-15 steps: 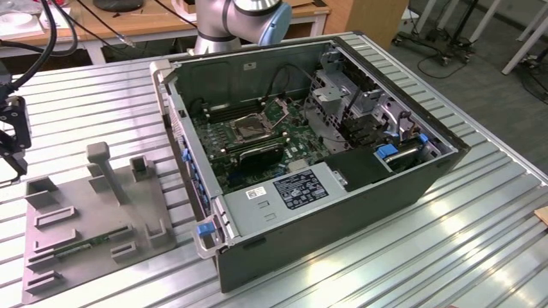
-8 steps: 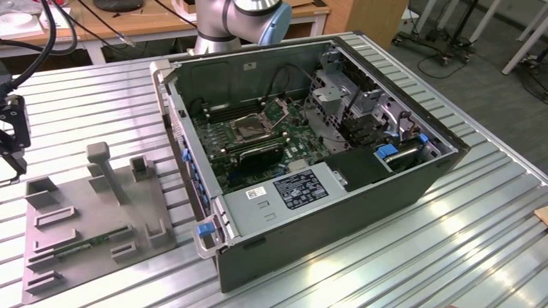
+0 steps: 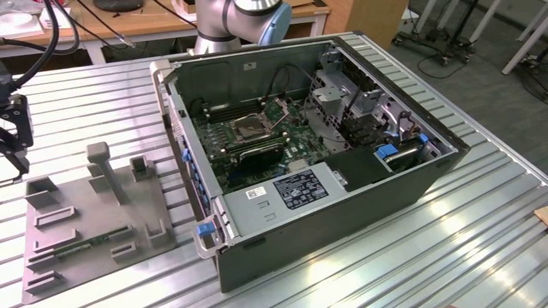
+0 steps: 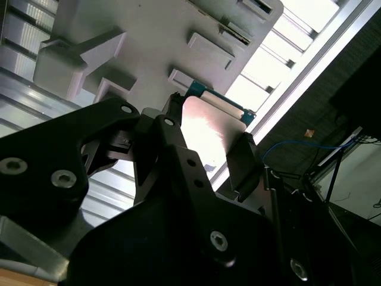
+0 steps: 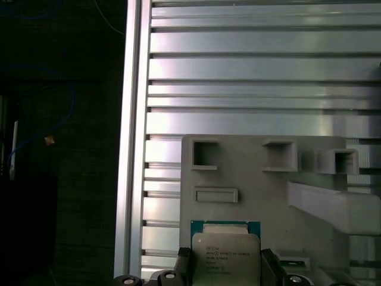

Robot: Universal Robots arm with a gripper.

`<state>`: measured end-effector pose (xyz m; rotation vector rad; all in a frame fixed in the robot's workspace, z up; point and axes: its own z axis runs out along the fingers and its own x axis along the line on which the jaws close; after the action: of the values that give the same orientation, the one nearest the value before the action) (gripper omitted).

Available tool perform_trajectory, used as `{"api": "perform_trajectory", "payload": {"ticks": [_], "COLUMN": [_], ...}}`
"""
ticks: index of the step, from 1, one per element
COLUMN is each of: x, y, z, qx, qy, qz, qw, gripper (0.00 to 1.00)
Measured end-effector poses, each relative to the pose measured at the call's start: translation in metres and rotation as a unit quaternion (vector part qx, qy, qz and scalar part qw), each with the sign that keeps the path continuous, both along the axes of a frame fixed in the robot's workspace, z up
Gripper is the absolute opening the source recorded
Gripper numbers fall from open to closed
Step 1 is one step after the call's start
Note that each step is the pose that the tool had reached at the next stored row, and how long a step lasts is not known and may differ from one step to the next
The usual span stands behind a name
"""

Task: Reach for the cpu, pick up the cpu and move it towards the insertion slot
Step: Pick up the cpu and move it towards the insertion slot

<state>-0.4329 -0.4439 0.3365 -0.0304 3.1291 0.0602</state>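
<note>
Silvery metal lid on a green board: the cpu [image 5: 226, 257], seen between the two black fingers [image 5: 184, 262] of the pincer [image 5: 226, 265] in both wrist views; the pincer looks clenched on it, one finger against each of two opposite edges; the grey tray [image 5: 250, 179] lies beyond the chip and apparently apart from it, so the cpu reads as lifted.

Handling, as a judgement: light, thin and stiff; the polished lid is slippery, so a grip on the edges suits it better than any hold on the face; the underside and corners are probably fragile, so a gentle squeeze and a level carry are wanted.

In the exterior view the pincer's black body sits at nine o'clock, at the picture's edge, near the tray at eight o'clock; the slot [image 3: 251, 127], metal-framed with a dark centre, lies inside the open case [image 3: 342, 212], a little off centre toward eleven o'clock and well apart from the cpu.

Surface: a ribbed aluminium counter [image 3: 453, 244], hard and glossy. Room: a wooden desk [image 3: 163, 29] at twelve o'clock; wheeled stands [image 3: 428, 45] at one o'clock on a dark floor; cables [image 3: 51, 32] hang at ten o'clock.
</note>
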Motion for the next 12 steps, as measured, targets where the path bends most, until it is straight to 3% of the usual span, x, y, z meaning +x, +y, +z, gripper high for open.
{"api": "perform_trajectory", "payload": {"ticks": [4,12], "x": [0.0005,0.0005], "y": [0.0000,0.0000], "z": [0.0006,0.0089], "qx": [0.0000,0.0001], "qy": [0.0001,-0.0001], "qz": [0.000,0.000], "qw": [1.00000,1.00000], "gripper": [0.54,0.54]}}
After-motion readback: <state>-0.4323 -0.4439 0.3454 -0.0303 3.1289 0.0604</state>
